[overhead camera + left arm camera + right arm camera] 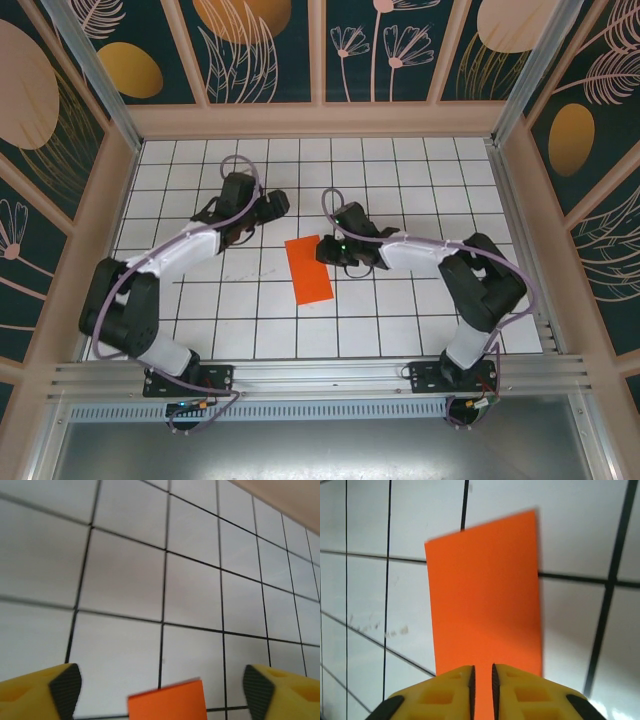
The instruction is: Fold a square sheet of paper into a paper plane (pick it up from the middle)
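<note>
Hiding near edge of orange paper [485, 595], right claw [482, 670] barely parted; left claw [161, 682] spread wide.

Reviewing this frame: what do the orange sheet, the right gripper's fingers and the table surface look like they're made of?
Orange-red paper: probably thin matte paper, going by how flat it lies, its crisp straight edges and its lack of shine.
Right gripper fingers: yellow hard plastic, possibly printed, with recessed pockets in the surface.
Table: smooth white board with black grid lines. Faint glare suggests a slightly glossy finish.
</note>
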